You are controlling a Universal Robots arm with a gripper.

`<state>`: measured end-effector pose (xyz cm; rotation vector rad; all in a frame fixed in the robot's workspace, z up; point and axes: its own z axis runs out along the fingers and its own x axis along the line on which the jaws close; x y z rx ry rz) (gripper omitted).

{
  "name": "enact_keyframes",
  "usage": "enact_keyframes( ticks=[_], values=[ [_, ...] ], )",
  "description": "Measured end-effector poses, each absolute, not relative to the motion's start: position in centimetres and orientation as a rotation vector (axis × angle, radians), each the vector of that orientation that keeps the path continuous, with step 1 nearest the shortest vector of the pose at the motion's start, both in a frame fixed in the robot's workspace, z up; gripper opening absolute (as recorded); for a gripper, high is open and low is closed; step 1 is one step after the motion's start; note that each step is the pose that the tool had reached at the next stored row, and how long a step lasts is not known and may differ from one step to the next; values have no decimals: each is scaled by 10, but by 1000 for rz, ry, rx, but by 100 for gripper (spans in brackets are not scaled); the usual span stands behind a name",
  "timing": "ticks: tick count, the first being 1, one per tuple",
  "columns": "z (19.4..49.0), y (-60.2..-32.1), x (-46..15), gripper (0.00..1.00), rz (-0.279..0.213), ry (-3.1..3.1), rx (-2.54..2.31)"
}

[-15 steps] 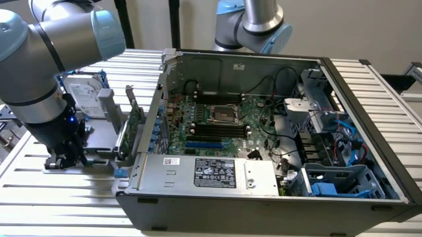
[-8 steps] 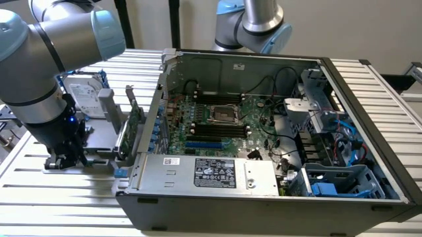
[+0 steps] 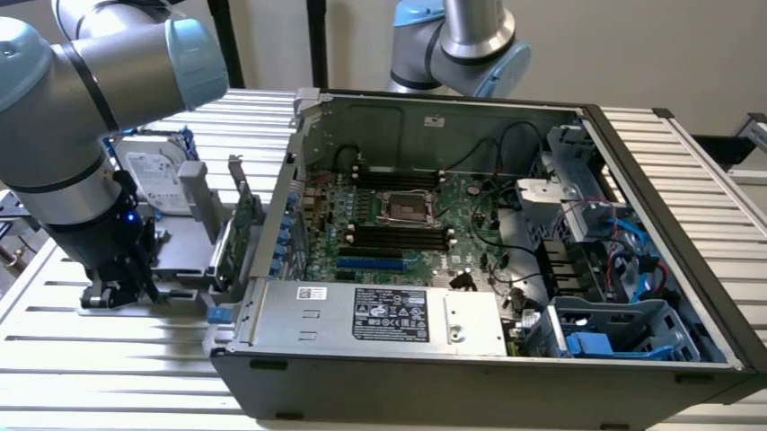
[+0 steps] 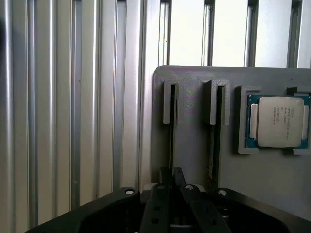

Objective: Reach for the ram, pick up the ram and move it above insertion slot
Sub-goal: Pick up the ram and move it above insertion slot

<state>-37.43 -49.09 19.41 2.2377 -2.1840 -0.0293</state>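
Here the arm (image 3: 72, 171) bends steeply down at the exterior view's left, beside the open computer case (image 3: 480, 382), with the gripper (image 3: 114, 292) low on the gray holder (image 4: 194, 145). Its jaws stand almost together at a holder slot near the processor (image 4: 279, 121).

A slatted metal table (image 3: 108, 359) carries an open computer case (image 3: 480, 384) and a grey holder (image 4: 272, 179).

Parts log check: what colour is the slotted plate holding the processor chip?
Grey; the plate shows best in the wrist view.
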Motion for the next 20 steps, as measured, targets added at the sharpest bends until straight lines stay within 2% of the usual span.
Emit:
enact_keyframes(
  ticks=[9, 20],
  values=[
    [203, -491, -374, 14, -29, -2184, 2238],
    [246, -491, -374, 14, -29, -2184, 2238]
  ],
)
